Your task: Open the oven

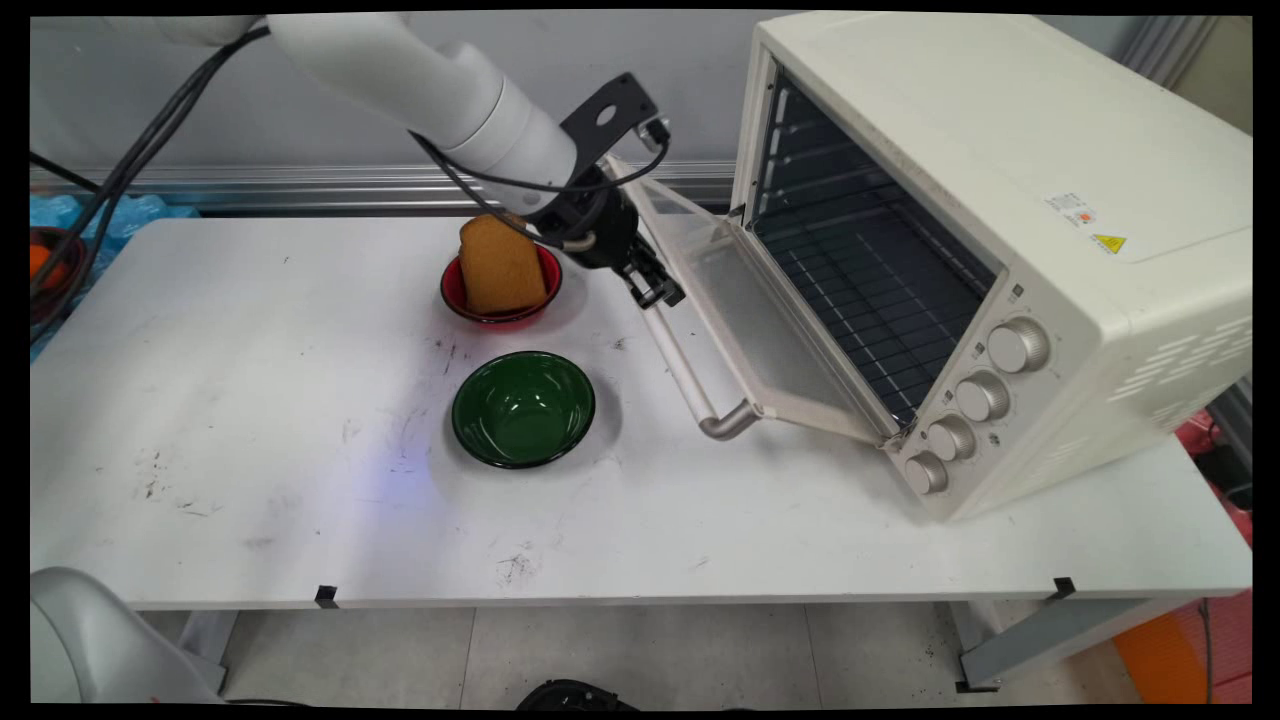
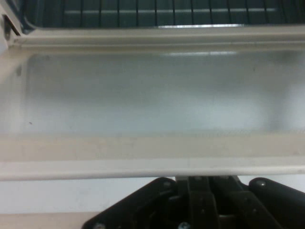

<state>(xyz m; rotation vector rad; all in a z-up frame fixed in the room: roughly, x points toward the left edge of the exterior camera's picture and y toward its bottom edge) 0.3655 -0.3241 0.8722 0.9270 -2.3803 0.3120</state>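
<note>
The claw [image 1: 655, 290] hung low over the bench [image 1: 250, 480] toward its far edge, right at the handle [image 1: 685, 372] of the oven door [image 1: 760, 330], near the handle's far end. From the hand view its black linkage looked pressed together, the fingers seeming closed with nothing between them, though the tips were hidden below the picture's edge. Whether the claw touched the handle I could not tell. The door lay dropped open, sloping up toward the bench's middle, its glass pane filling most of the hand view. The oven [image 1: 1050, 230] itself, cream with four knobs [image 1: 975, 400] down its front, sat on the bench's right side, turned at an angle, its wire rack [image 1: 870, 290] showing inside. Just left of the claw, near the far edge, a red bowl [image 1: 500, 315] held a slice of toast [image 1: 500, 265] standing upright and leaning a little. A green bowl [image 1: 523, 408] stood nearer the bench's middle, apart from the red one, with nothing in it.
</note>
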